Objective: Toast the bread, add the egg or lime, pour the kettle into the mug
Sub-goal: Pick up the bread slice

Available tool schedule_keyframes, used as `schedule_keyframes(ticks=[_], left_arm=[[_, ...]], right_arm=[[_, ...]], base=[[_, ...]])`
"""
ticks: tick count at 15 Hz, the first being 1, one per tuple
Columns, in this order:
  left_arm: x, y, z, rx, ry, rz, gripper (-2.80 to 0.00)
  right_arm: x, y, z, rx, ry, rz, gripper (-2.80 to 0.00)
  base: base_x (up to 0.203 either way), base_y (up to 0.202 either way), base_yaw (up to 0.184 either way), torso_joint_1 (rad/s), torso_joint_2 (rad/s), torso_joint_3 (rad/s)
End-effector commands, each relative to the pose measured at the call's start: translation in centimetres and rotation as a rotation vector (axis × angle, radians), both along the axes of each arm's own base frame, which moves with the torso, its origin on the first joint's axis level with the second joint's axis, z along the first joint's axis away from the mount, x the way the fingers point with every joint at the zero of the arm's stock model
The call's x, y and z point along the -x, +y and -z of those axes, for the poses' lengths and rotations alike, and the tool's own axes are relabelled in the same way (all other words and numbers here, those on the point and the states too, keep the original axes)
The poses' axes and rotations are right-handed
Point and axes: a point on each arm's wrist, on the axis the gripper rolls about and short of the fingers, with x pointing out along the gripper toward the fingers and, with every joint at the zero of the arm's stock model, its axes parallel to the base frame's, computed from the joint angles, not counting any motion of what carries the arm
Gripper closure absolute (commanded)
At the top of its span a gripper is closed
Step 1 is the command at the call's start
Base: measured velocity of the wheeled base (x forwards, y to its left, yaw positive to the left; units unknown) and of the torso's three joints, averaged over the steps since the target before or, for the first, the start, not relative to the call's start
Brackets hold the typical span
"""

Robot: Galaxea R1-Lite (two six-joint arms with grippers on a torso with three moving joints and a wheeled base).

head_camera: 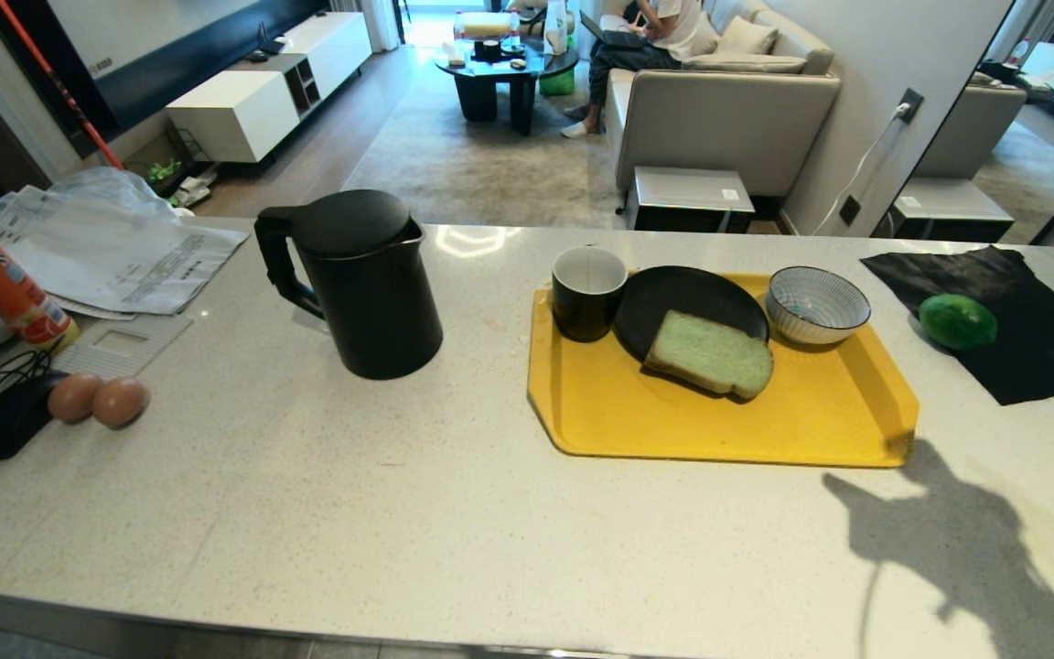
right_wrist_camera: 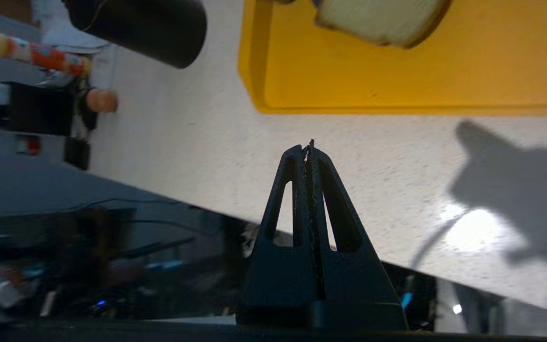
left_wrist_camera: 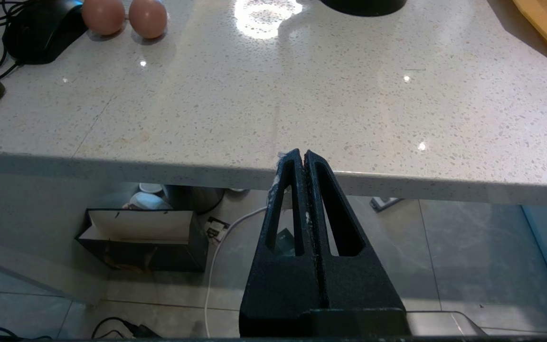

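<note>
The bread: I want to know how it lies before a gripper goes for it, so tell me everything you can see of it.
The bread is one thick, squarish slice, pale green with a thin brown crust, soft-looking and untoasted. It lies flat, partly on the black plate, its near edge overhanging toward the yellow tray. Nothing else touches it; no gripper is on it.

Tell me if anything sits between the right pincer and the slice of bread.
Nothing visible does. The right pincer, shut, hangs over bare counter near its front edge. Ahead lies only the low rim of the yellow tray, with the bread beyond it, leaning on the black plate.
</note>
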Motion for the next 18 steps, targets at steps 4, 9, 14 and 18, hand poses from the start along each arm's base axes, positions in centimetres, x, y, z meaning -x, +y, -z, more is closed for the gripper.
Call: schedule_keyframes(ticks=[4,9,14,18], left_arm=[[-0.1,0.0,0.5,0.001,0.015,-0.001,0.0],[-0.1,0.0,0.5,0.001,0.015,-0.001,0.0],[-0.1,0.0,0.5,0.001,0.015,-0.001,0.0],[-0.1,0.0,0.5,0.001,0.015,-0.001,0.0]], right_arm=[[-8.0,0.2,3.5,-0.179,0.265,0.001,0.0],[-10.1,-0.3,4.4,-0.144,0.168,0.092,0.0],[-11.6,-0.6,5.5,-0.033,0.15,0.196,0.0],[-11.2,-0.5,6.8,0.084,0.141,0.141,-2.8]], base=[[0.0,0.0,0.0,0.0,0.0,0.0],[0.0,0.0,0.0,0.0,0.0,0.0],[0.0,0.0,0.0,0.0,0.0,0.0],[0.0,0.0,0.0,0.0,0.0,0.0]])
